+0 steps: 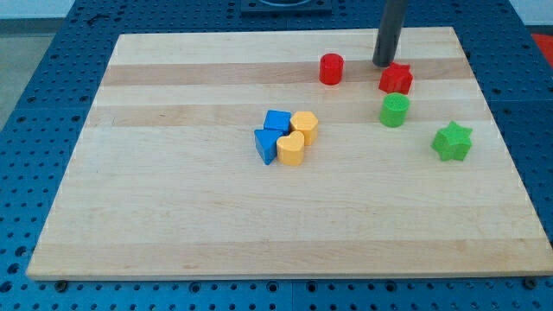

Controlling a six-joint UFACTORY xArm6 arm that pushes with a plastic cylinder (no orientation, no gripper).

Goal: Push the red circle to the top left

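The red circle (331,68) stands near the view's top, right of centre, on the wooden board (173,216). My tip (382,64) is to its right, about a block's width away, just at the upper left of the red star (396,79). The rod rises from the tip out of the view's top.
A green circle (395,110) sits below the red star and a green star (453,142) lies further right. In the middle, a blue cube (277,122), a blue triangle (266,146), a yellow hexagon (305,126) and a yellow heart (291,149) form a tight cluster.
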